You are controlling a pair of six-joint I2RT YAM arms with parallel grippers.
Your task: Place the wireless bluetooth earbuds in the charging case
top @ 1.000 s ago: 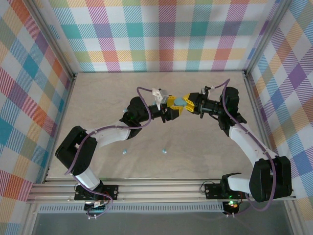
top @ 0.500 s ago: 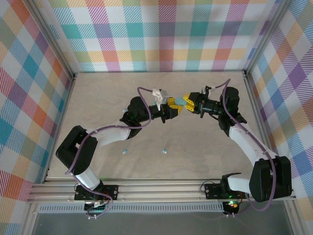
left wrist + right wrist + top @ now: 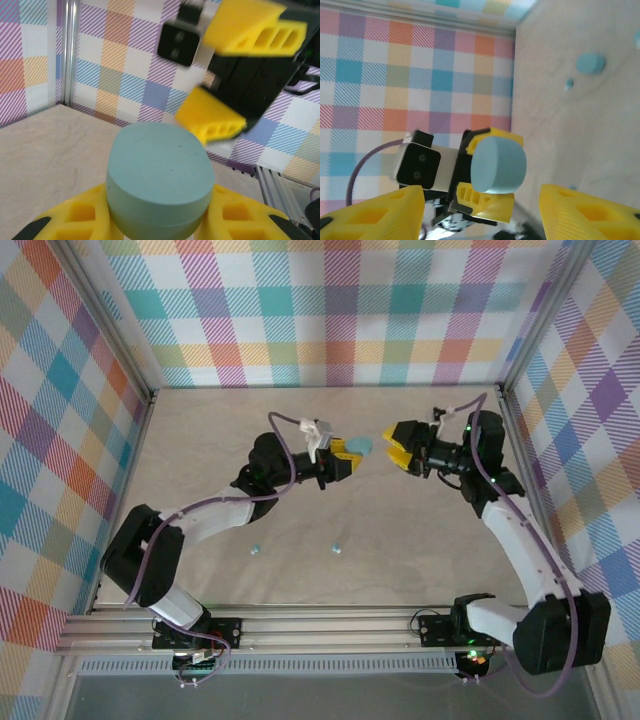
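From above, the left gripper (image 3: 350,447) is clenched on a pale blue case (image 3: 362,445) and holds it over the middle of the table (image 3: 200,440), at the far end of its outstretched arm. The right gripper (image 3: 396,445) faces it from just beside, its yellow fingers (image 3: 404,429) spread with nothing between them and clear of the case. Two earbuds lie on the table well nearer the arm bases, one earbud on the left (image 3: 257,549) and the other earbud on the right (image 3: 337,548), apart from each other and far from the case. At the left wrist, the case (image 3: 157,175) sits pinched between the left gripper's (image 3: 157,222) two yellow fingers, flat face up, with the right gripper (image 3: 235,75) blurred beyond it, jaws released. At the right wrist, the right gripper's (image 3: 482,215) fingers stand wide at the bottom corners; between and beyond them the left gripper (image 3: 487,167) grasps the case (image 3: 499,165), and small pale blue bits (image 3: 590,63) lie on the table behind.
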